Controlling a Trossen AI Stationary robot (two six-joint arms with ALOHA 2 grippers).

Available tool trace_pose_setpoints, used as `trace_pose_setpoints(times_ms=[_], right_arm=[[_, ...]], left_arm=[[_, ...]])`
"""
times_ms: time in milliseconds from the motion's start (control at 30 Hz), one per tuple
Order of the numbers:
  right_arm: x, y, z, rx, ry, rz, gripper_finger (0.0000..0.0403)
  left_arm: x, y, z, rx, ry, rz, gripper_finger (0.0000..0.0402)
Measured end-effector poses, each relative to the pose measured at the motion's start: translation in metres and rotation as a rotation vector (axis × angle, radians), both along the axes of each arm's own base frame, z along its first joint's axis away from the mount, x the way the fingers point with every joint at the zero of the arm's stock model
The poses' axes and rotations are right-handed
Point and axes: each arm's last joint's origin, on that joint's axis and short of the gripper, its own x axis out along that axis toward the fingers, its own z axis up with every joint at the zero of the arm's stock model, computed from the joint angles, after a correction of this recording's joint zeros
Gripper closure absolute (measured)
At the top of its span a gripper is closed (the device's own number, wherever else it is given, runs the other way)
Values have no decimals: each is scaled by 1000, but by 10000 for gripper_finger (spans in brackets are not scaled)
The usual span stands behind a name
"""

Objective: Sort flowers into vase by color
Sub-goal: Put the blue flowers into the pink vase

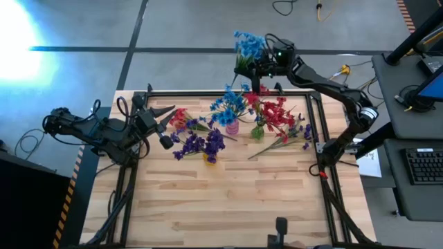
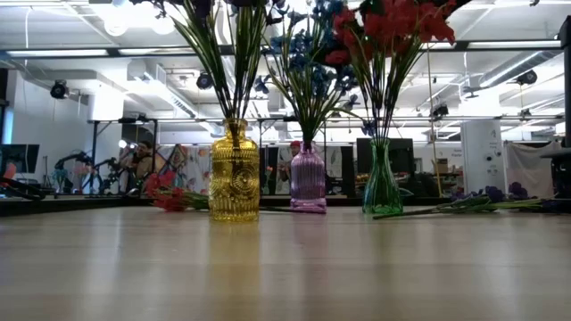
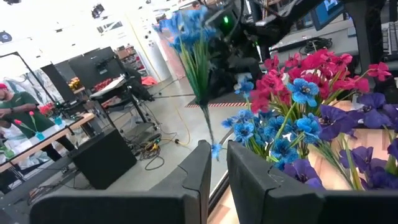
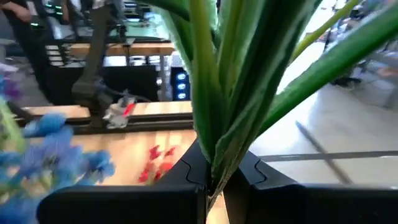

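My right gripper [image 1: 255, 68] is raised over the table's far edge, shut on a blue flower sprig [image 1: 248, 44]. Three vases stand on the table. The yellow vase [image 2: 235, 174] has purple flowers [image 1: 202, 143], the pink vase [image 2: 308, 178] has blue flowers [image 1: 227, 105], and the green vase [image 2: 382, 183] has red flowers [image 1: 275, 114]. Loose red flowers [image 1: 183, 119] lie at the left of the vases and loose purple flowers [image 1: 296, 135] at the right. My left gripper [image 1: 166, 114] waits left of the vases, shut on nothing. My right gripper pinches the blue sprig's bundle of green stems [image 4: 214, 165] between its two fingers. The fingers come at it about level, and the stems rise out of them. The sprig is lifted clear of the table, with its blue blooms [image 3: 186, 28] uppermost.
A black frame [image 1: 208, 93] runs around the wooden table [image 1: 228, 200]. The near half of the tabletop holds nothing. Beyond the table are desks, cables on the floor and people [image 3: 12, 106] in the room.
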Motion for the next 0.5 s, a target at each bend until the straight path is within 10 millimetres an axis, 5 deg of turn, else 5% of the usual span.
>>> trace_pose_setpoints(times_ms=[300, 500], right_arm=[[-3, 10, 77, -28, 10, -267, 385], [20, 27, 90, -33, 65, -347, 385]], left_arm=[[-6, 6, -14, -40, 86, 31, 363], [-6, 10, -15, -42, 99, 56, 363]])
